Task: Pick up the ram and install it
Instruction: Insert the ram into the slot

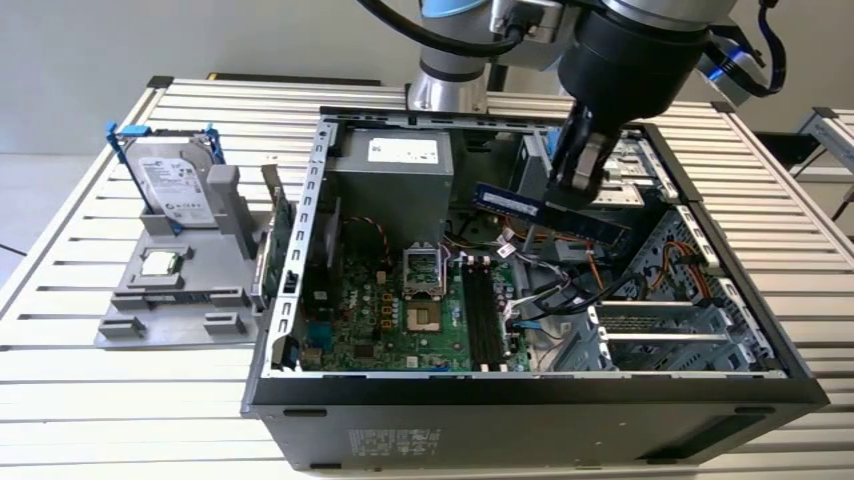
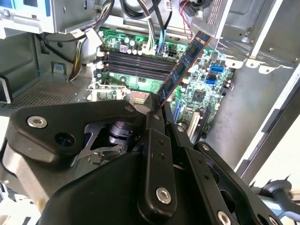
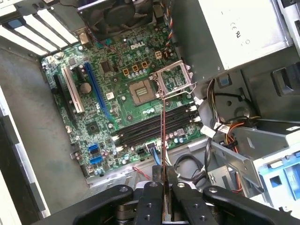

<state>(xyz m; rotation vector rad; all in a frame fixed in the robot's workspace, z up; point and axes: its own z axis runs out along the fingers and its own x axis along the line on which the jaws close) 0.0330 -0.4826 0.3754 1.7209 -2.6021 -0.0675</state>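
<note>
The tool grips the ram, hovering above the motherboard. Installing calls for lining its edge with a memory slot.

In the second wrist view you lose the lower end of the ram inside the gripper clamped on it, and the gripper's black body covers the near part of the motherboard. In the first wrist view the ram stands edge-on, so its chips stay unseen. The arm runs off the exterior view's top edge.

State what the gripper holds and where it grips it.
The ram, pinched across its flat faces at its upper long edge by the gripper.
</note>
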